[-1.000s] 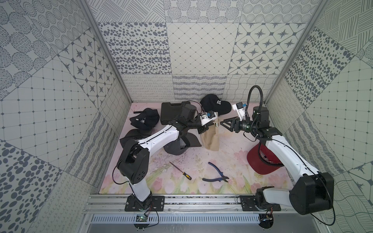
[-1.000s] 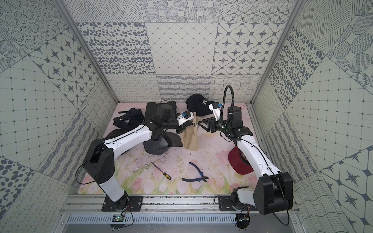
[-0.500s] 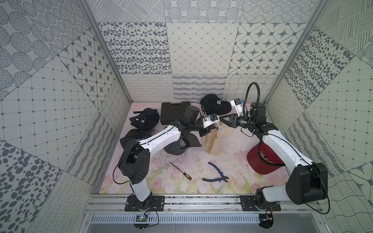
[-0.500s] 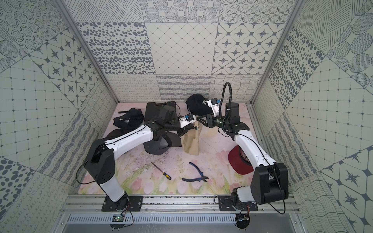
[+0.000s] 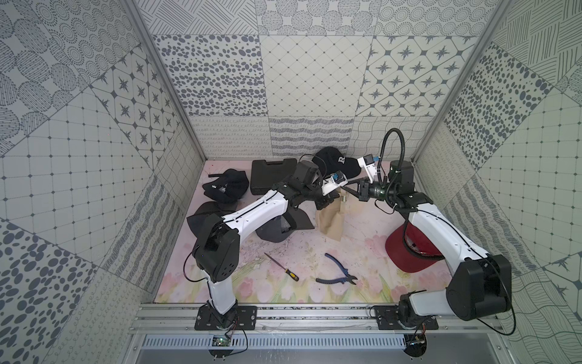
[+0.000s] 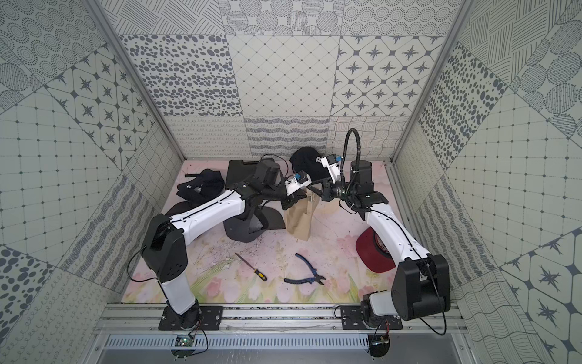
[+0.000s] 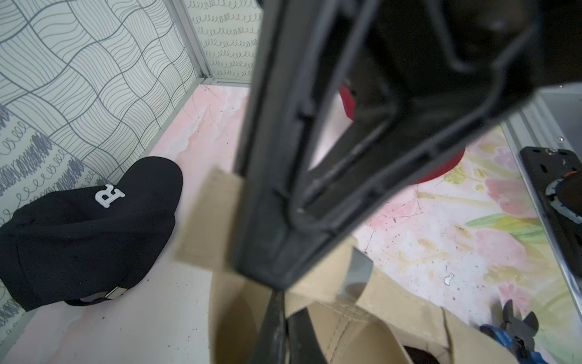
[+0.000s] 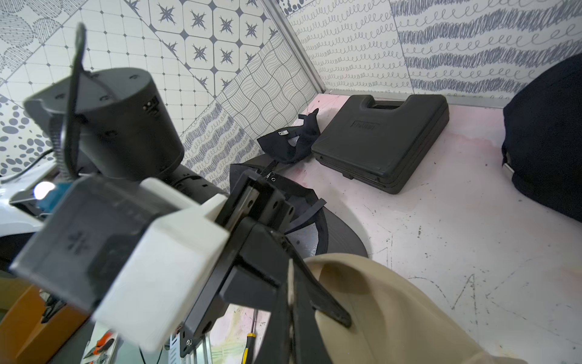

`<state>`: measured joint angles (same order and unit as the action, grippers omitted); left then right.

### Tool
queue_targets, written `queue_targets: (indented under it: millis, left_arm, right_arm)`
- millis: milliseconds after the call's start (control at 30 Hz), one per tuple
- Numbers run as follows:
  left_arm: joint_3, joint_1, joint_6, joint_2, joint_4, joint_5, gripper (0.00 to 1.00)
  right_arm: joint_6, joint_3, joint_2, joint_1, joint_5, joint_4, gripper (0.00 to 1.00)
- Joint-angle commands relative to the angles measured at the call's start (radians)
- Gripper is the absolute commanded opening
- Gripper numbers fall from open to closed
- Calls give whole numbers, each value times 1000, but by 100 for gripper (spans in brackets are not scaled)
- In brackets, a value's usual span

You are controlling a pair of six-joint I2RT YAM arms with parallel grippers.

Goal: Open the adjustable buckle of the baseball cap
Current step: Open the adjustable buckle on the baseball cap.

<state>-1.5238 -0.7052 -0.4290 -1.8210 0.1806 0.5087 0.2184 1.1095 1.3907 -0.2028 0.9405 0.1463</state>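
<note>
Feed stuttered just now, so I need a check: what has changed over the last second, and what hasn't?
The right claw swung in toward the left arm and closed on the strap of the tan cap. The left claw still holds that cap lifted. The pliers, screwdriver and red cap stayed put.

Robot lab cell, patterned walls (image 5: 311, 82), alu rail (image 5: 315, 320), floral mat (image 5: 277, 290)
</note>
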Motion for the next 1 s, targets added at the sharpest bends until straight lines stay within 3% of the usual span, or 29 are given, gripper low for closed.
queue_targets:
  millis: [0,267,633,733,767,800,833,867,900,967]
  left_arm:
    - [-80,-3,253,-46,90,-70,0]
    - [-170,2,427,-96,164,-147,0]
    - [-229,28,495,-154,158,-149,0]
    - [-231,29,494,-156,156,-137,0]
    - [-230,29,490,-152,154,-124,0]
    - [-224,29,479,-147,147,-102,0]
    - [-219,30,475,-142,143,-90,0]
    - [-215,29,469,-134,141,-84,0]
    - [-212,29,463,-129,142,-84,0]
    - [-211,32,455,-125,149,-87,0]
  right_arm:
    - [-66,-23,-26,-6,18,-19,0]
    - [-94,-50,-44,-15,78,-32,0]
    - [-106,-88,-135,-30,114,-2,0]
    - [-92,-90,-154,-30,62,3,0]
    - [-77,-89,-160,-29,27,4,13]
    - [-58,-87,-167,-28,-24,4,42]
    - [-39,-83,-174,-25,-96,11,61]
    - [-20,-80,-184,-19,-181,25,74]
    - [-2,-77,-191,-11,-256,39,81]
    - [35,-69,-205,15,-382,81,83]
